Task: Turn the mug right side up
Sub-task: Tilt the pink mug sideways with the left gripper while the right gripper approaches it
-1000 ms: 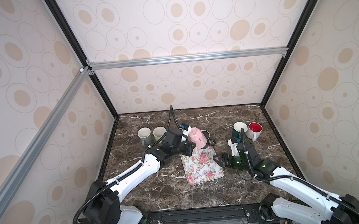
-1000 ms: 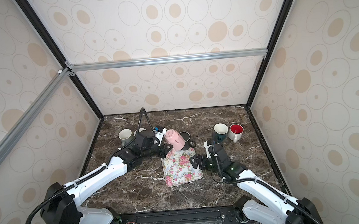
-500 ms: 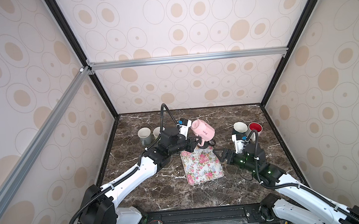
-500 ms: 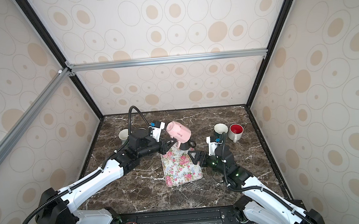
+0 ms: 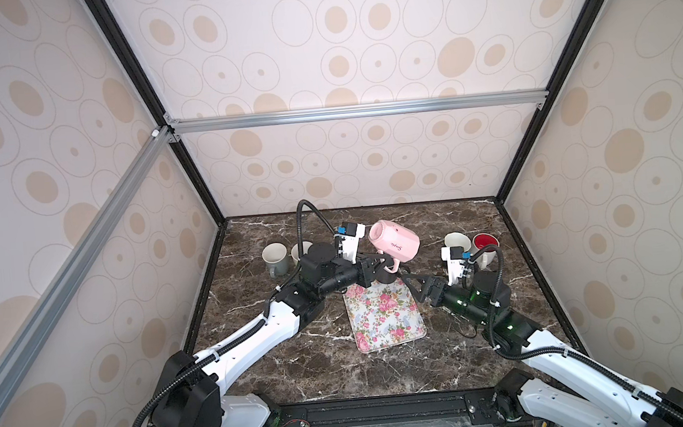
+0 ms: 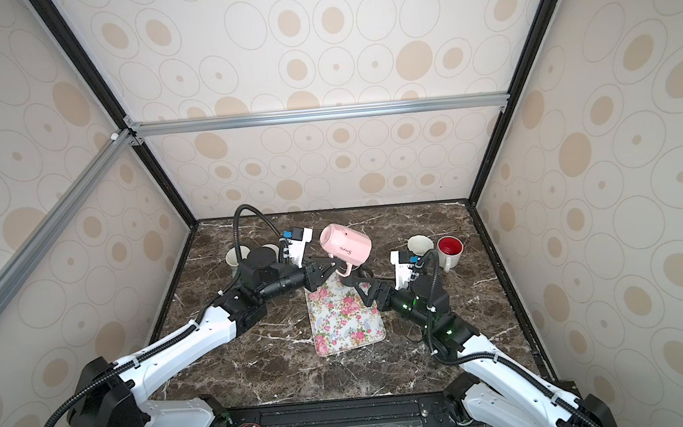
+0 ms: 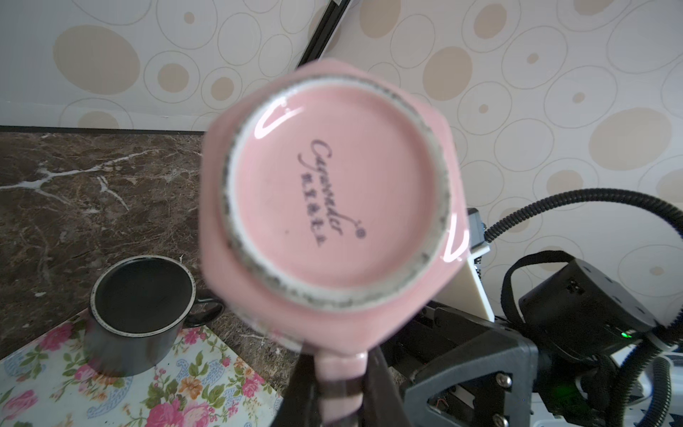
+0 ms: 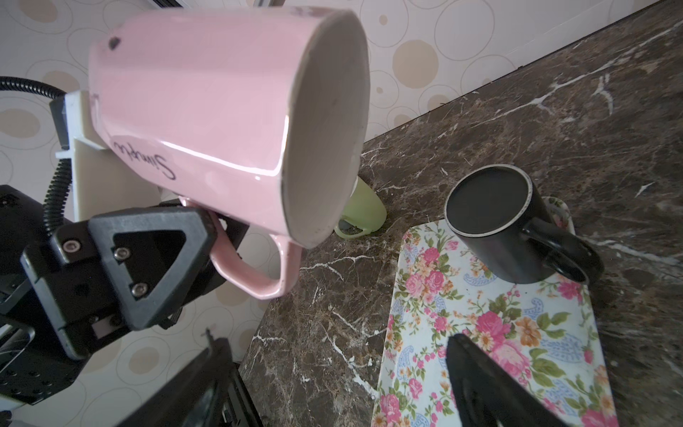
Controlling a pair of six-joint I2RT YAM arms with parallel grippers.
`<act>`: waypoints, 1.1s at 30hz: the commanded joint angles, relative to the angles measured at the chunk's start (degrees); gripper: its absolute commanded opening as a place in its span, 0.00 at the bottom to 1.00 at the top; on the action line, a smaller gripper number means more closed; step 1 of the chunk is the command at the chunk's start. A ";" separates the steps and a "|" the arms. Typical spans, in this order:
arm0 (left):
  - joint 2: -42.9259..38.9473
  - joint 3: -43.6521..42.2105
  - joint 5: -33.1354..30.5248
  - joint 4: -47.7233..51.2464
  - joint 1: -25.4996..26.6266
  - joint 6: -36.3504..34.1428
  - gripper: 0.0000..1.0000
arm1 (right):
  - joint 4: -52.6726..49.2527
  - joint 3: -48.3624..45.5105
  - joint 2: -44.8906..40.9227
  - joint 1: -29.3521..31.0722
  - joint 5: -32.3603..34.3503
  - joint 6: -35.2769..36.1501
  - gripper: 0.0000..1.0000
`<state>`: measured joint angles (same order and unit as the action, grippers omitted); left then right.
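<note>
Pink mug [image 5: 395, 243] hung on its side above the surface [image 5: 302, 372], over the floral tray's [image 5: 386, 323] far end, long axis near level, mouth toward the right tool [image 5: 411, 289] (spread wide, empty). Left tool [image 5: 382, 266] pinched its handle [image 8: 258, 273].

arms [image 5: 253, 337]: white shells, black joints | cables [image 7: 591, 192]: black, ribbed | left tool [image 8: 221, 227]: black, screwed

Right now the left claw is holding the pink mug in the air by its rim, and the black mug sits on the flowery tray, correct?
Not quite. The left claw grips the pink mug by its handle, not its rim; the right wrist view shows it clamped there. The black mug does sit on the flowery tray.
</note>
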<state>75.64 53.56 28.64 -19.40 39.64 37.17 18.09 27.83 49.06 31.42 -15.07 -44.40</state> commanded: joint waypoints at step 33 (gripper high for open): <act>0.54 -4.96 8.14 -26.82 0.19 8.79 0.00 | 21.37 4.68 7.92 -0.13 -7.54 -4.87 0.67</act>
<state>77.25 47.24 34.94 -37.93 39.59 46.65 34.98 30.22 56.51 31.11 -20.03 -47.75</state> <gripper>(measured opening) 0.165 0.678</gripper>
